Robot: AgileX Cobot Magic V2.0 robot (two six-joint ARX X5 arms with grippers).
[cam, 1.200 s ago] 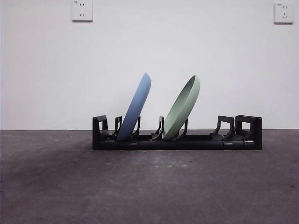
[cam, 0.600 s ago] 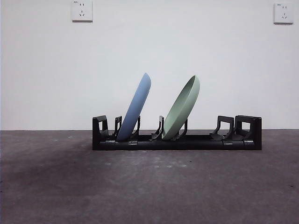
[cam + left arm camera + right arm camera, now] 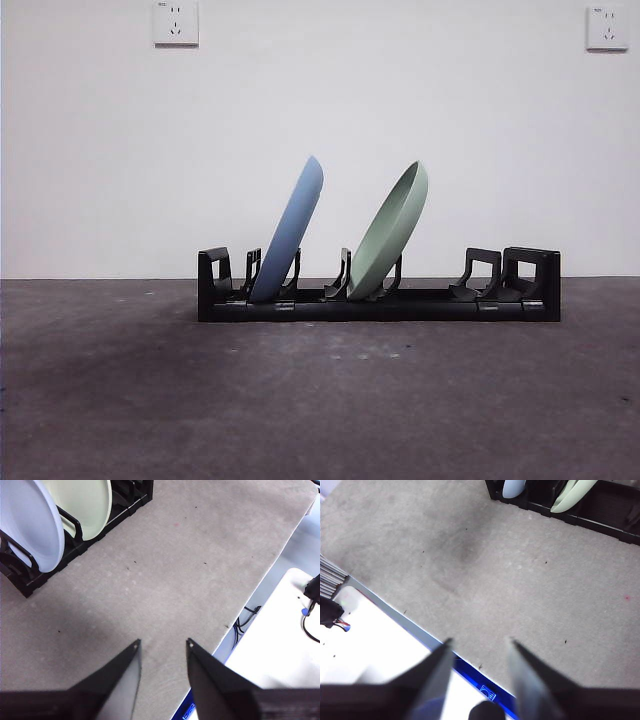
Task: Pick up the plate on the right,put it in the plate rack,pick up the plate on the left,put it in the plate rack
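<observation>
White wall, grey table. Both plates sit in the plate rack already: blue plate near its left end, green plate mid-rack. We reckon we're done; left claw and right claw hang open, empty, well clear of the rack.

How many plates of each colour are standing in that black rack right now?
Blue plate: 1
Green plate: 1
Total: 2 plates, both leaning in the plate rack
</observation>
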